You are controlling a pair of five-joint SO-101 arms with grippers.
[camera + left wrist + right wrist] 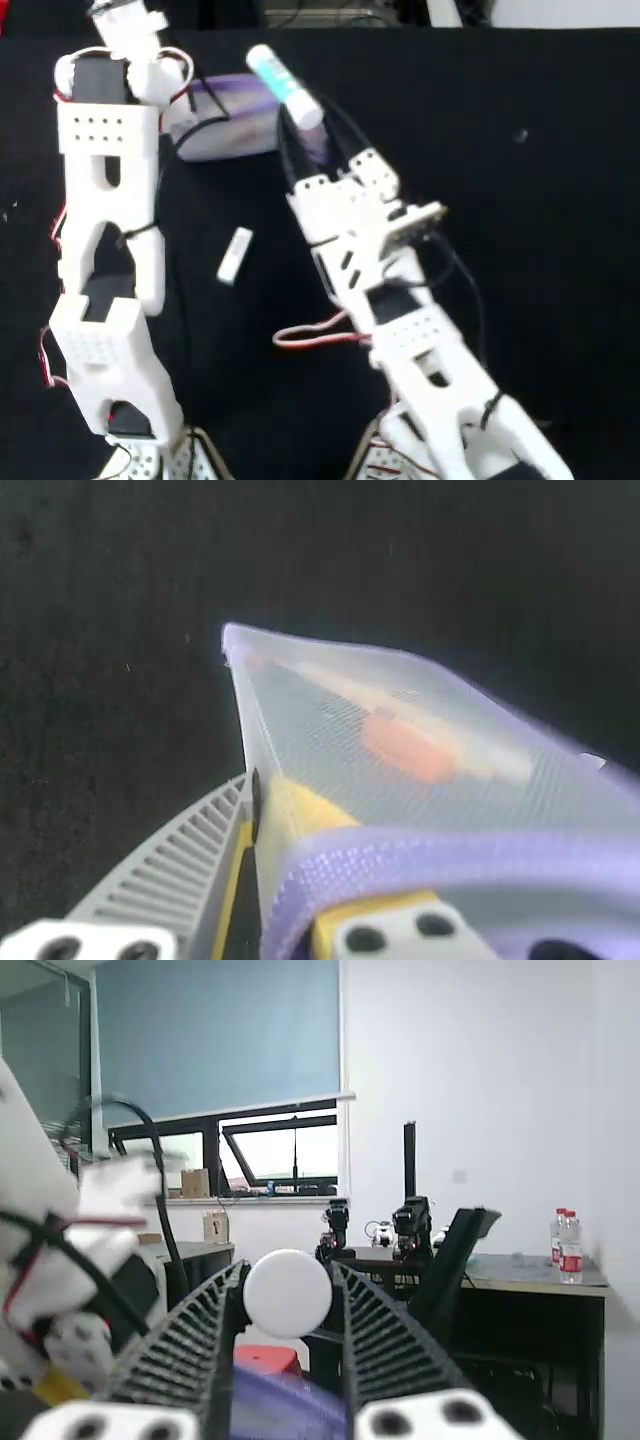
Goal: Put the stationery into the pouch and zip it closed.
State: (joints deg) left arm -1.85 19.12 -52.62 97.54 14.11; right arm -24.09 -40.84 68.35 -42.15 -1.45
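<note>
- The pouch (225, 125) lies at the far left of the counter (520, 200). My left gripper (262, 810) is clamped on its purple-trimmed rim, and I would keep that mouth lifted and taut.
- The glue stick (283, 84) is pinched in my right gripper (288, 1300), tilted above the pouch's right end. I judge this to be the insertion step: line the stick up with the opening, lower it slowly, and let go only once it is inside.
- A small white eraser (235, 255) lies nearer, between the arms, not yet collected.
- A red cable (310, 335) loops beside the right arm and might snag when I reach across.
</note>
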